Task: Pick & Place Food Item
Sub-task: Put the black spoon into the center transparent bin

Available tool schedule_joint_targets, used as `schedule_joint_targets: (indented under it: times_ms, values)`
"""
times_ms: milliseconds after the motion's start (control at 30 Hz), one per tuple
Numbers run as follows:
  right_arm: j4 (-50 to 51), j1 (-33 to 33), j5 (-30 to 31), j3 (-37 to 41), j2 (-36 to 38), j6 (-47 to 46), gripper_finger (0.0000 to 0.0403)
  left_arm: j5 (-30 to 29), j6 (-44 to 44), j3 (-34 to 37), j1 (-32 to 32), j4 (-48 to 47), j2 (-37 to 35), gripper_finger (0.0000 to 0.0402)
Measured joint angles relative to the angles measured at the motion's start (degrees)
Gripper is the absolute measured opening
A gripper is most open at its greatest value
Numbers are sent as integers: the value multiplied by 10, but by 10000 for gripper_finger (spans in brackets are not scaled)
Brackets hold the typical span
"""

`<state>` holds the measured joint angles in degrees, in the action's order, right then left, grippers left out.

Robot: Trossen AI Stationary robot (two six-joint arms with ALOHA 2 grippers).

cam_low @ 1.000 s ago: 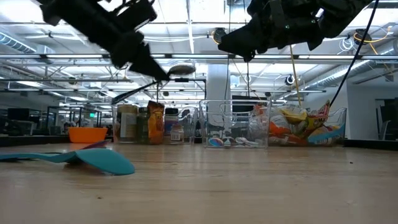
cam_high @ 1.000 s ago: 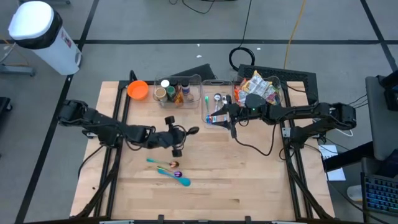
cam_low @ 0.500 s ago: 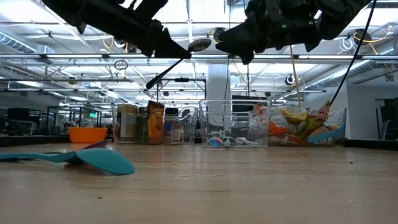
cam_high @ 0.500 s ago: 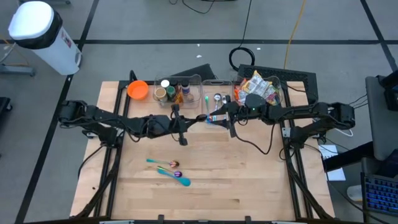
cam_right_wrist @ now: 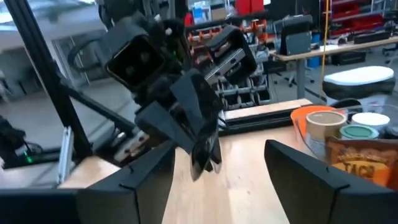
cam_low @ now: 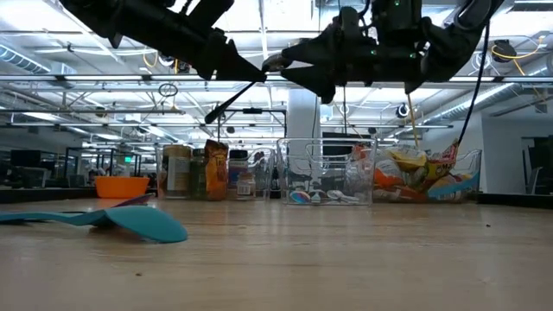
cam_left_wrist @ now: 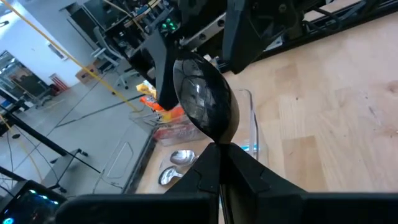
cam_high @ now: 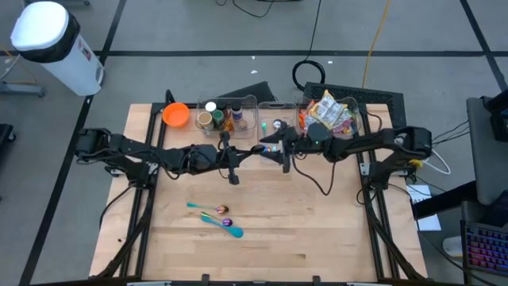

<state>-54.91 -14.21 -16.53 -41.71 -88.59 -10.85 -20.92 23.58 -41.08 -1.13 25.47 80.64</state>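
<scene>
My left gripper (cam_high: pixel 236 155) is shut on a black spoon (cam_left_wrist: pixel 205 99) held high over the table's far middle. The spoon's bowl (cam_high: pixel 257 148) points toward the table's right. My right gripper (cam_high: pixel 275 147) is open, level and facing the left one. Its two fingers (cam_left_wrist: pixel 163 59) stand on either side of the spoon's bowl. I cannot tell whether they touch it. In the right wrist view the spoon (cam_right_wrist: pixel 200 146) shows between my right fingers (cam_right_wrist: pixel 134 186). No food item is in either gripper. My left gripper pinches the spoon's neck (cam_left_wrist: pixel 216 152), just behind the bowl, between its two fingers. The fingers come level from the table's left and lie along the spoon. The spoon is lifted clear, and its handle (cam_low: pixel 226 105) slants down behind the fingers.
A teal spoon (cam_high: pixel 223 225) and a small purple-tipped one (cam_high: pixel 208 208) lie on the near middle of the table. Along the far edge stand an orange bowl (cam_high: pixel 175 114) and clear bins of jars (cam_high: pixel 221 117), utensils (cam_high: pixel 275 127) and snack packs (cam_high: pixel 330 114).
My left gripper has gone up and toward the far edge with the spoon and turned, so the bowl now points right. It has then kept still. My right gripper has moved toward the table's left, up to the spoon's bowl.
</scene>
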Motion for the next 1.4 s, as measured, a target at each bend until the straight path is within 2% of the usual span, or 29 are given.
schedule_joint_targets:
  times_ms: [167, 300, 467, 567, 667, 800, 967, 1067, 1200, 1400]
  values:
    - [-40, 0, -1, -8, -25, -38, 222, 0, 1, 0, 0, 0, 0, 7]
    - [-39, 0, -2, -20, -42, -50, 188, -1, 0, 0, 0, 0, 0, 11]
    - [-40, 1, -14, -27, -52, -50, 122, -1, -7, 0, 0, -1, 0, 10]
    - [-43, 1, -34, -27, -52, -49, 71, -2, -10, 0, 0, -3, 0, 6]
    - [-50, 1, -60, -27, -52, -42, 17, 0, -14, 0, 0, -1, 0, 19]
    - [-55, 1, -61, -27, -52, -32, 7, 0, -31, -1, 0, 0, 0, 30]
    - [-57, 0, -61, -27, -52, -30, 3, -8, -108, -1, 0, -1, 0, 37]
    - [-65, -5, -62, -27, -51, -28, 2, -21, -131, -1, 0, -10, 0, 64]
    - [-67, -20, -63, -27, -43, -26, 1, -27, -156, -1, 0, -14, 0, 130]
    - [1, -68, -63, -26, 12, 1, 1, -34, -192, -1, -1, -37, -2, 225]
